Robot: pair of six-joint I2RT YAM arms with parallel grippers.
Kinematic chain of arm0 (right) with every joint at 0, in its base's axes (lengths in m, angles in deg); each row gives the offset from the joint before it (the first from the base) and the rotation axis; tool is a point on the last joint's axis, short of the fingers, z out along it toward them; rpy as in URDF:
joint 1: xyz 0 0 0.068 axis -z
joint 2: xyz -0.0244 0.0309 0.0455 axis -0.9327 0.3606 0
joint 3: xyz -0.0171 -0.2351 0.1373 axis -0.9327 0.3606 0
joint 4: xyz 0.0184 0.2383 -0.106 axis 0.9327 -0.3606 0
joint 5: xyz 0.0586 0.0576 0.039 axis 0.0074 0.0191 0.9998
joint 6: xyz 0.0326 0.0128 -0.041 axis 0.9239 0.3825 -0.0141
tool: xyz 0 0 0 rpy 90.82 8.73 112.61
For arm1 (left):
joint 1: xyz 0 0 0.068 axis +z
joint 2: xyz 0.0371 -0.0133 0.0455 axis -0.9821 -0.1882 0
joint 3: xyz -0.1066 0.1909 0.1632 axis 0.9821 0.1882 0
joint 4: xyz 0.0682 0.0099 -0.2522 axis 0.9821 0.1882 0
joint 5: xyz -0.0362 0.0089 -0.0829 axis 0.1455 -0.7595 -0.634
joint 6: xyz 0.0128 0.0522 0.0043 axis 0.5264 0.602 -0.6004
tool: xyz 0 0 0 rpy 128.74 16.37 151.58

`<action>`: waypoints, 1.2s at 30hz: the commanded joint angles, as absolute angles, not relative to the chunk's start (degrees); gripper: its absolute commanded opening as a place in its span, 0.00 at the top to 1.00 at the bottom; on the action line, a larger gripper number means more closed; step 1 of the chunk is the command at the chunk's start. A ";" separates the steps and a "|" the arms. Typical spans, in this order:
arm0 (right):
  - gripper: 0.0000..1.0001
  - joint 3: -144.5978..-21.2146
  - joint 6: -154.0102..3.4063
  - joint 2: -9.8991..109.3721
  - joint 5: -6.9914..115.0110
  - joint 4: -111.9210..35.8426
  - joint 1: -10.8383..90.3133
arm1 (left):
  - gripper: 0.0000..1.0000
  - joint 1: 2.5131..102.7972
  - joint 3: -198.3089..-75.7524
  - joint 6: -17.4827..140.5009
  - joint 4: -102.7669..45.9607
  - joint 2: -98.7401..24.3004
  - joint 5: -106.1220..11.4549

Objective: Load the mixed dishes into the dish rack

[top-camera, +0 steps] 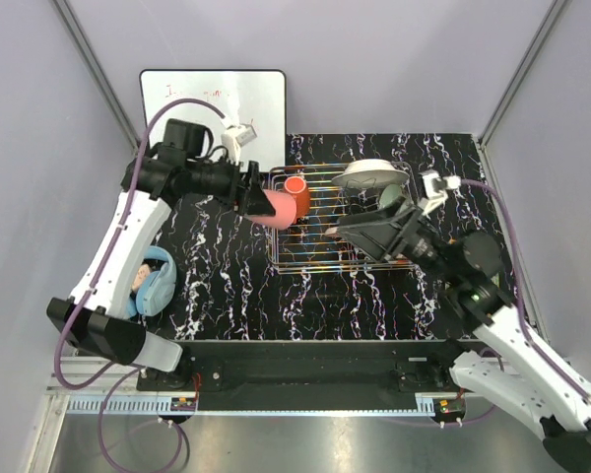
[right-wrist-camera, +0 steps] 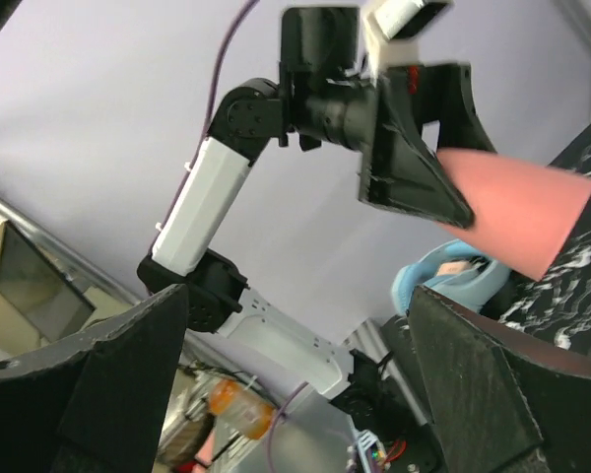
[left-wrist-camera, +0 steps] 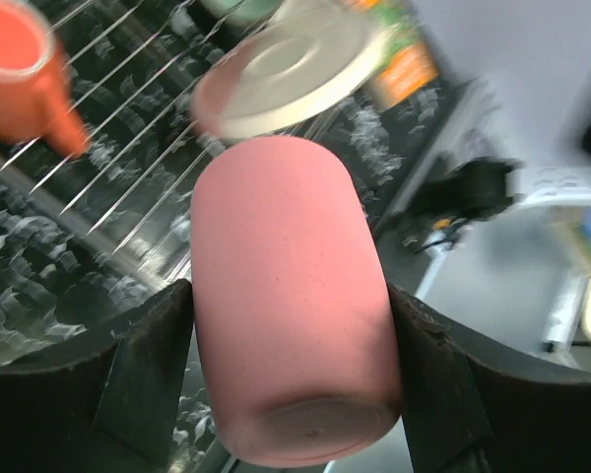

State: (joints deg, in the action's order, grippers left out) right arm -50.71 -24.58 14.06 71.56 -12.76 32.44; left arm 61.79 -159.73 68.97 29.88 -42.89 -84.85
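Observation:
My left gripper is shut on the pink cup and holds it on its side above the left edge of the silver wire dish rack. In the left wrist view the cup sits between both fingers. The orange mug lies in the rack's back left part. A white bowl rests upside down in the back right part, with a mint-green bowl beside it. My right gripper is open and empty above the rack's right half. A pink plate is partly in view in the rack.
Blue headphones lie on the black marbled table left of the rack. A white whiteboard stands at the back left. Grey walls close in both sides.

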 commanded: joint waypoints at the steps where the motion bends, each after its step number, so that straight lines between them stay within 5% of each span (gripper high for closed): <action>1: 0.00 -55.08 -34.90 3.74 62.03 -34.59 32.57 | 1.00 57.98 -162.68 79.94 37.69 -46.70 -64.87; 13: 0.00 -53.86 -36.33 -8.84 54.37 -47.81 32.57 | 1.00 43.65 -172.69 85.39 39.09 -62.70 -43.13; 36: 0.00 -52.53 -35.89 -14.56 51.12 -54.14 32.57 | 1.00 38.29 -166.12 85.83 31.71 -76.60 -36.61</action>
State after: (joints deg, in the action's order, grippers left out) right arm -52.53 -35.44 -14.26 51.98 -54.09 32.46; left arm 38.51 -167.36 85.16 35.24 -75.28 -39.00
